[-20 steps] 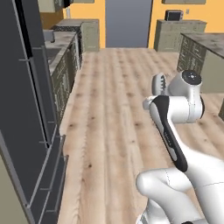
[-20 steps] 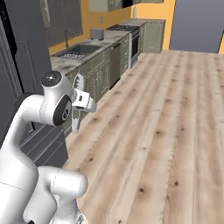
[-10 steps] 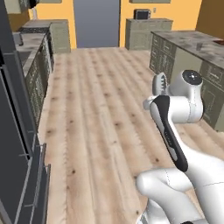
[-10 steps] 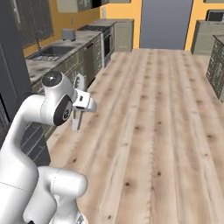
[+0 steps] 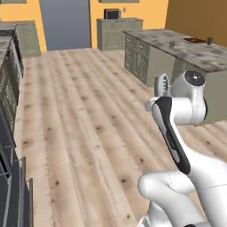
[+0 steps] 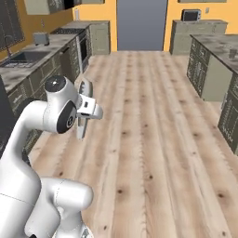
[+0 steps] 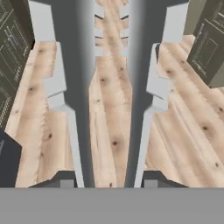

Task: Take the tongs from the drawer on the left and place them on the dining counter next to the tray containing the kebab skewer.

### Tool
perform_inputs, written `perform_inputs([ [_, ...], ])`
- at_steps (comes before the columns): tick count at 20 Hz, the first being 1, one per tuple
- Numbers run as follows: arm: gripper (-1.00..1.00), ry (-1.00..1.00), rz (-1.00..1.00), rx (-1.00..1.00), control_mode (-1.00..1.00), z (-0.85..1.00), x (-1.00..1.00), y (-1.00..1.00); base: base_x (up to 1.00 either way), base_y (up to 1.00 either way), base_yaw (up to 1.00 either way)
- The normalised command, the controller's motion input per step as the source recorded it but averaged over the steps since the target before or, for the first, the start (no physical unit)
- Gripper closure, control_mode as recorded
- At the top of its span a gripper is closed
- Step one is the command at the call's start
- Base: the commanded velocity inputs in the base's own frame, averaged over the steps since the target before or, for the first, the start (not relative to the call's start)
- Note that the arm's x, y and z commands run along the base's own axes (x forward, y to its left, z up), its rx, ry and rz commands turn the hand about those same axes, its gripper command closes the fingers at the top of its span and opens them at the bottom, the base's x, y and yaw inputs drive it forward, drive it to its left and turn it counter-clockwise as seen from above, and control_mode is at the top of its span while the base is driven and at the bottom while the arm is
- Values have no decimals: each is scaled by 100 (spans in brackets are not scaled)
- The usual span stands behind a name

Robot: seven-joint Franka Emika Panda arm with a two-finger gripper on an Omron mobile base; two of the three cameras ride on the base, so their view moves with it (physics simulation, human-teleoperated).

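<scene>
The gripper (image 7: 112,181) grasps the tongs (image 7: 111,87), their arms running up between its fingertips. Fetching looks done. Delivery remains: the dining counter (image 5: 186,48) lies ahead and right of the arm, its tray (image 5: 195,40) at the far end.

tongs (image 6: 83,108) in gripper (image 6: 82,111) (hanging vertically) | over wood floor (image 6: 153,139)

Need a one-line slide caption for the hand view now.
Gripper holds the tongs upright above the plank floor.

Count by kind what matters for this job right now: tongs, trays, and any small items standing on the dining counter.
tongs: 1, gripped in the hand
tray: 1, on the dining counter
small upright items: 2, too small to identify
Total: 4
</scene>
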Motion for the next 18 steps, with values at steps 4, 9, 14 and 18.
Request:
perform_inputs([
  [4, 100, 0, 0, 0, 100, 0, 0, 0, 0, -40, -28],
  [9, 100, 0, 0, 0, 100, 0, 0, 0, 41, -66, -24],
  [14, 100, 0, 0, 0, 100, 0, 0, 0, 84, -83, -25],
  [18, 100, 0, 0, 0, 100, 0, 0, 0, 78, -83, -24],
])
